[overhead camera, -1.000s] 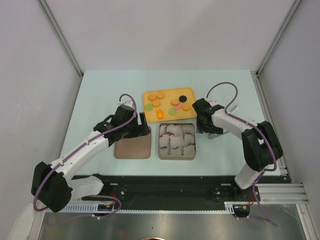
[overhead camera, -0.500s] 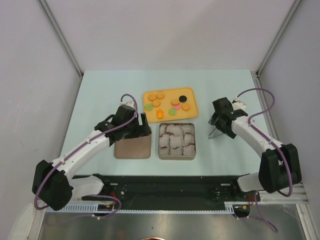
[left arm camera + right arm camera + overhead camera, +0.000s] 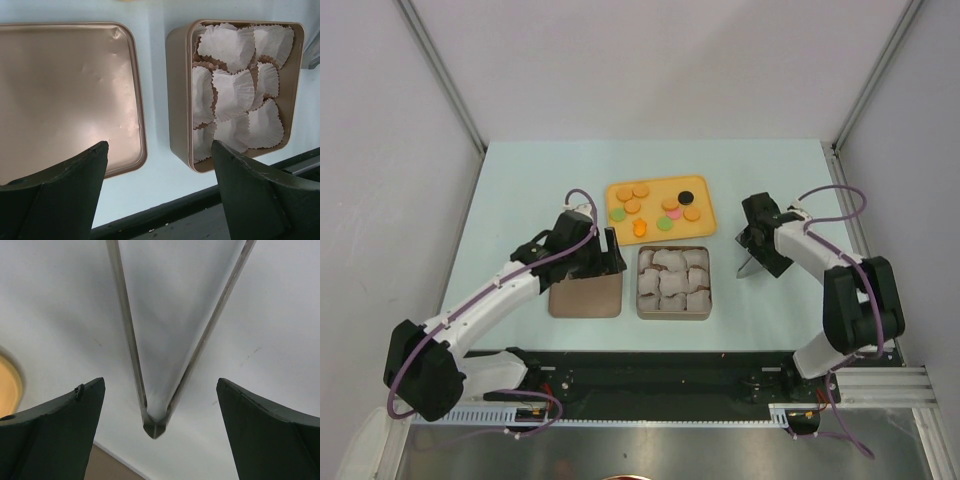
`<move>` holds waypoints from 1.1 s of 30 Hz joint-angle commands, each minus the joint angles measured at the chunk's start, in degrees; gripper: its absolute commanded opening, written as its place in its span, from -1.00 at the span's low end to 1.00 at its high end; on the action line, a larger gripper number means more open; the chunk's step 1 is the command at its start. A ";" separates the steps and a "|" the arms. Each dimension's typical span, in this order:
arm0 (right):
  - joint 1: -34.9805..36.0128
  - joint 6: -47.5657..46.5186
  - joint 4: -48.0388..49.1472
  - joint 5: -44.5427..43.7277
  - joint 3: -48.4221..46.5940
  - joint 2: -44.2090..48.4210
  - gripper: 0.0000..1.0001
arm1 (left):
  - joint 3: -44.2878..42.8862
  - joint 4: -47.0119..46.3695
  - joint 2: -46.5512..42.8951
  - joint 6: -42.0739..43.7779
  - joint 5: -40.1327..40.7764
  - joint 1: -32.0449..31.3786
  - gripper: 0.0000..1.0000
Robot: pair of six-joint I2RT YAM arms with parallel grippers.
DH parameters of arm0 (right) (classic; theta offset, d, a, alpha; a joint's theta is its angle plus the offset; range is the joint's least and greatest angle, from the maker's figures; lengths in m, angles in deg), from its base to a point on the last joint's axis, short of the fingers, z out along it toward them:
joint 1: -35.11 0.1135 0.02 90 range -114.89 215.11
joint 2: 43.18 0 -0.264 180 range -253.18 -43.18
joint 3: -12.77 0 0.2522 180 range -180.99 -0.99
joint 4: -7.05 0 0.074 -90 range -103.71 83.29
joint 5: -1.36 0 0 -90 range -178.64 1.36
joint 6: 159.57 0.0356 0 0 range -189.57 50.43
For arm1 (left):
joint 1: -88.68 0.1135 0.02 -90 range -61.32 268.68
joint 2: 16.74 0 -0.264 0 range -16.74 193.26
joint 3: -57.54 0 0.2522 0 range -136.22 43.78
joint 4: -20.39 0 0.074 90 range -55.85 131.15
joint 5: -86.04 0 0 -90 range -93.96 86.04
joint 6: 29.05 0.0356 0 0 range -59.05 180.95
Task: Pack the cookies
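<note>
On the orange tray (image 3: 656, 188), cookies (image 3: 670, 204) left of the right claw (image 3: 160, 385), wide astride tongs (image 3: 130, 340); left claw (image 3: 159, 150) wide too.

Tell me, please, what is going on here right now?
Nothing is packed yet: the cookies all lie on the orange tray. Nearer the arms stands the open tin, lined with white paper cups, its lid on the table to its left. The left gripper hovers open above lid and tin. The right gripper hangs open over metal tongs lying right of the tin, not gripping them.
</note>
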 commanded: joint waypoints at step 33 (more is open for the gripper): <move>-7.27 1.44 13.08 4.05 2.46 -14.45 0.13 | 0.30 -0.80 -1.26 0.72 1.23 -0.56 0.78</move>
